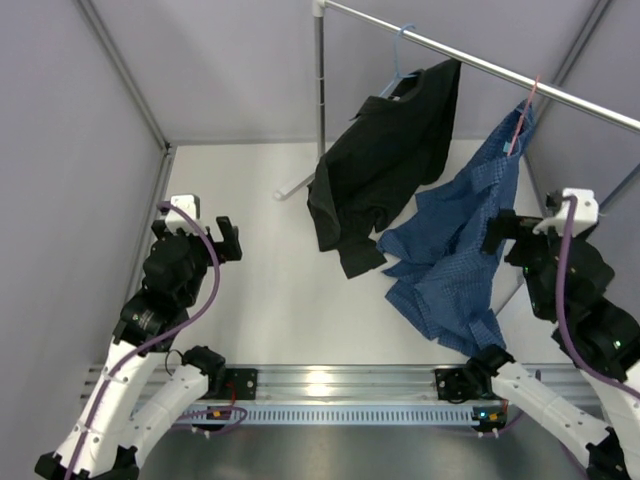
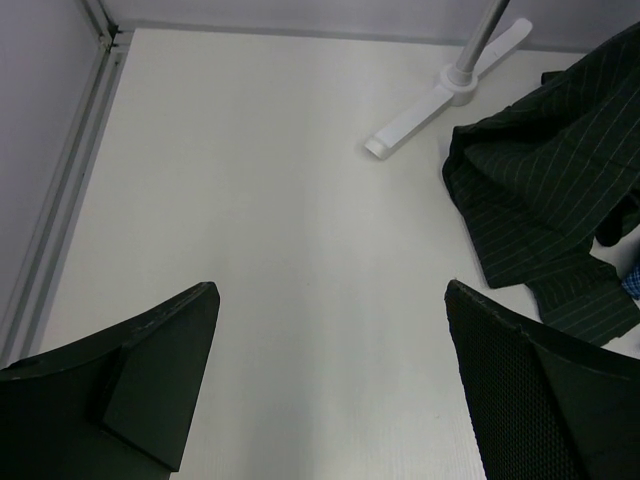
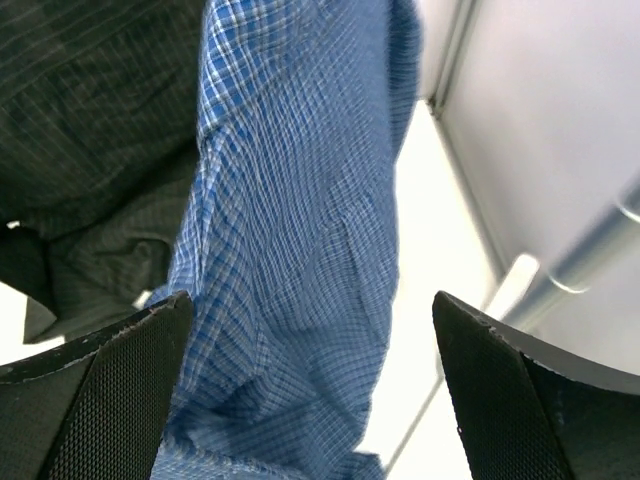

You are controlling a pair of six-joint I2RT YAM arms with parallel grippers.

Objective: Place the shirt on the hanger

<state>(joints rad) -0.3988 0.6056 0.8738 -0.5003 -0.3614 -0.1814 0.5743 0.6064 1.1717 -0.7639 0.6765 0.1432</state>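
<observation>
Shirt [image 1: 455, 255] on hanger [image 1: 522, 118]; right hand [image 3: 312, 300] high beside it, fingers [image 3: 100, 400] wide apart.

A robotics lab cell is suggested by plain grey panel walls [image 1: 70, 150], a white counter [image 1: 260, 300] and a slotted aluminium rail [image 1: 340, 383] at its near edge.

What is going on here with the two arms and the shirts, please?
Neither arm is holding anything, and both claws are open. The blue checked shirt hangs lopsided from the pink hanger on the rail, its lower part trailing down towards the table. The right claw faces that shirt closely; the left claw looks down at the table, away from it. A black shirt hangs alongside on a light blue hanger.
</observation>
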